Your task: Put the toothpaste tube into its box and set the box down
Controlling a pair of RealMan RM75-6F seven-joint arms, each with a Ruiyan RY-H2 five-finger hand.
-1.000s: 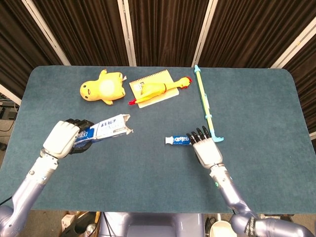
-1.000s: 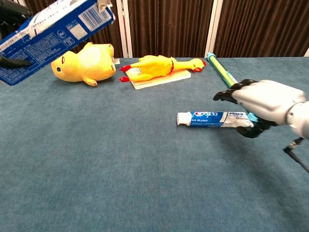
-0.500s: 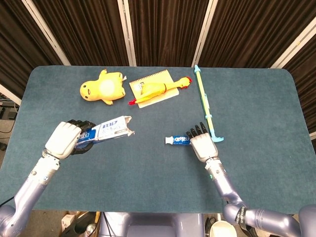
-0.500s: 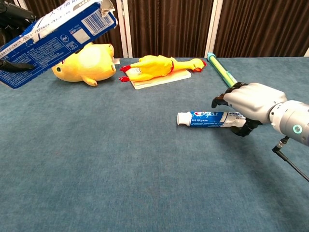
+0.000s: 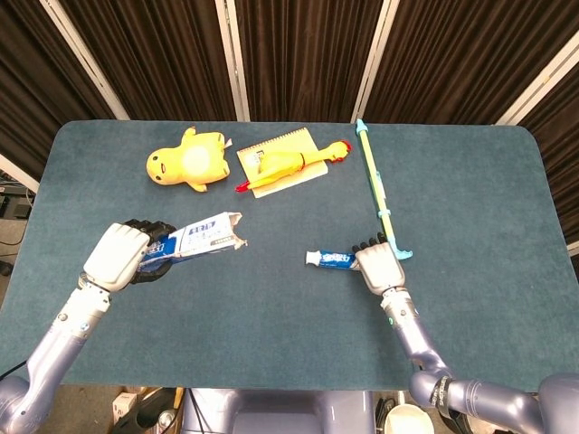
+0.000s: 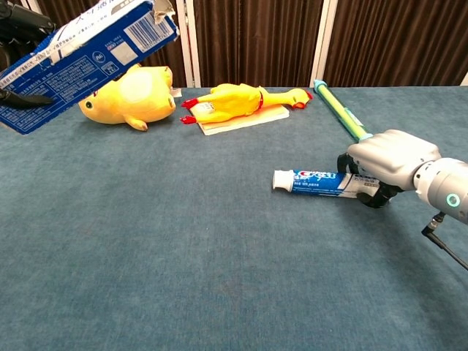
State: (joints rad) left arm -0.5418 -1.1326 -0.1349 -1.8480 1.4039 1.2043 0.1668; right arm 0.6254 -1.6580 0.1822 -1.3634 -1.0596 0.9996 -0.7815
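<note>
The left hand (image 5: 118,255) holds the toothpaste box (image 5: 199,237) above the counter (image 5: 271,325), its fingers (image 5: 149,226) wrapped around the closed end. The box is blue and white and points toward the middle of the counter, with its torn flaps standing open at the far end. In the chest view the box (image 6: 84,62) hangs tilted high at the upper left, open end uppermost.

The toothpaste tube (image 5: 333,259) lies flat on the counter right of centre, its white cap pointing toward the box. The right hand (image 5: 380,265) rests over the tube's tail end, fingers curled down around it. In the chest view the right hand (image 6: 387,164) covers the end of the tube (image 6: 314,182), with dark fingers (image 6: 376,197) below it at the counter surface; the tube appears clamped, though it lies on the cloth.

At the back of the counter, a yellow plush duck (image 5: 188,162) lies on its side. Beside it a rubber chicken (image 5: 288,164) rests across a notepad (image 5: 271,154). A long green and blue stick (image 5: 375,185) runs from the far edge down to just beside the right hand.
</note>
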